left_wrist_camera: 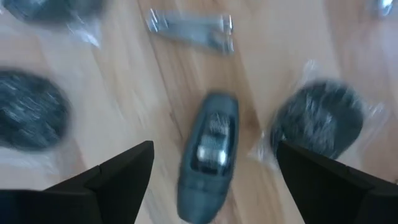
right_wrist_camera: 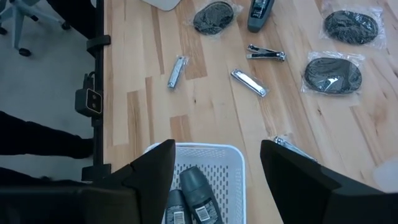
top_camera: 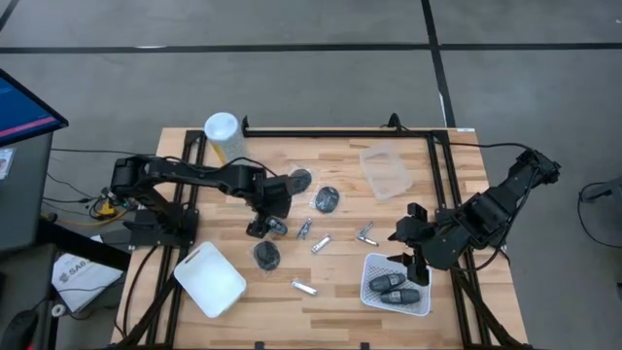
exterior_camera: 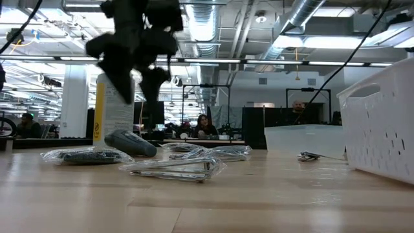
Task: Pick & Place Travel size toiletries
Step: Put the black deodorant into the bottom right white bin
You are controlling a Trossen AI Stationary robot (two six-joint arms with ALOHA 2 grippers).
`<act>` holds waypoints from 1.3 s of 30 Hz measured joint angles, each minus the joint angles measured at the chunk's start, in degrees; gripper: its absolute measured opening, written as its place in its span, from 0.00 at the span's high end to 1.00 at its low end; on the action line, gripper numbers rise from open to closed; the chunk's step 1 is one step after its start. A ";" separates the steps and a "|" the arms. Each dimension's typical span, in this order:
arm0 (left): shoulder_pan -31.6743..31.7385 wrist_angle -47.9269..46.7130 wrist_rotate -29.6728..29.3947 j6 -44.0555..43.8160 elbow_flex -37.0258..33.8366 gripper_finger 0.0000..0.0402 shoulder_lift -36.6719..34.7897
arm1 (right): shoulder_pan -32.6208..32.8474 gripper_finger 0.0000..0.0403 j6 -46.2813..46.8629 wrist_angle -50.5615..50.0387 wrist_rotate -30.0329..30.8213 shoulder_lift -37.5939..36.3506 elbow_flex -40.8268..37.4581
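Note:
My left gripper [top_camera: 260,227] is open and hangs above a dark grey capsule [left_wrist_camera: 209,157] that lies flat on the table, with one finger on either side of it and clear of it. In the low view the gripper [exterior_camera: 136,81] is well above the capsule [exterior_camera: 132,144]. Bagged dark discs [top_camera: 328,199] [top_camera: 266,255] [top_camera: 299,180] and silver metal pieces [top_camera: 304,229] [top_camera: 321,245] [top_camera: 366,231] [top_camera: 304,288] lie around it. My right gripper [right_wrist_camera: 217,146] is open over the white basket [right_wrist_camera: 233,155], where two capsules [top_camera: 394,287] lie.
A tall pale-yellow canister [top_camera: 223,136] stands at the far left of the table. A clear plastic tub [top_camera: 384,170] sits a little right of centre. A white lid-like tray [top_camera: 209,279] lies near the left front edge. People sit in the room behind.

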 joint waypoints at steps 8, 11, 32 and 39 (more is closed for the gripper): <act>0.16 11.77 -4.19 0.16 -8.95 0.16 -0.02 | 0.00 0.43 0.04 -0.09 -0.01 0.00 0.00; 0.17 12.99 -4.24 0.18 -10.85 0.16 -0.02 | 0.00 0.43 0.04 -0.09 -0.01 0.00 0.00; 0.17 16.00 -5.77 2.81 -18.18 0.28 -0.02 | -0.15 0.43 0.07 -0.14 -0.01 0.00 0.00; 0.17 18.30 -6.06 2.93 -18.18 0.45 -0.02 | -0.15 0.43 0.07 -0.14 -0.01 0.00 0.00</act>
